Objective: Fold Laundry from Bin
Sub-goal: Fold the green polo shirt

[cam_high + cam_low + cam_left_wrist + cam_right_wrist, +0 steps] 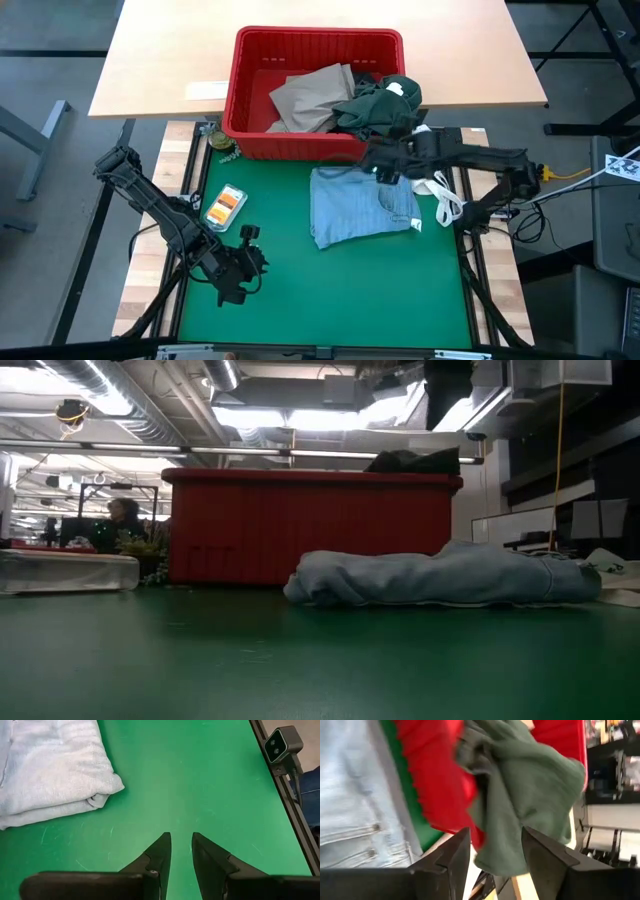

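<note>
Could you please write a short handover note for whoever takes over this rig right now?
Left gripper: open, empty, low over the bare mat at the front left, waiting.
Right gripper: at the bin's front right rim, fingers apart and empty, the green garment beyond their tips.
Light blue garment: out, lying roughly folded mid-mat.
Tan trousers: in the bin.
Green garment: draped over the bin's rim.
Done: one garment out and folded.
Left: pull out the green garment, fold it, then the trousers.
</note>
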Available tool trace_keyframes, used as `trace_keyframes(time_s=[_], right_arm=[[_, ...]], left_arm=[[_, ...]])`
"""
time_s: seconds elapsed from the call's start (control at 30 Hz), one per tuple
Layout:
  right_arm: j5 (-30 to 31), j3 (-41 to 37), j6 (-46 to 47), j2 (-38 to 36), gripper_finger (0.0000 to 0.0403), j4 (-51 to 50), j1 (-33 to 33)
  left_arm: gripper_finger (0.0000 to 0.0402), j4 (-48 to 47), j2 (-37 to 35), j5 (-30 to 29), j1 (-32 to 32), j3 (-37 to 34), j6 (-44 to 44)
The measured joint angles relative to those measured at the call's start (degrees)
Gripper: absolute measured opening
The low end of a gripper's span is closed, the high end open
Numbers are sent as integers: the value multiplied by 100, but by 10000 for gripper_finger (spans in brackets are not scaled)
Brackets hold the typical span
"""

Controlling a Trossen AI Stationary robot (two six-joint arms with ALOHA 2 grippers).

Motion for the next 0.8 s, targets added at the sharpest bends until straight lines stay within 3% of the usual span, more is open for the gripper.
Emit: trace_keyframes(time_s=[0.23, 0.43, 0.8], right_arm=[[-697, 2, -377, -25, 179, 26, -719], [-723, -78, -628, 42, 179, 408, -1083], [-846, -81, -819, 368, 179, 470, -1169]], left_arm=[[74, 0, 1, -1, 0, -2, 2], [74, 0, 2, -3, 0, -1, 2], [74, 6, 2, -282, 0, -1, 4]])
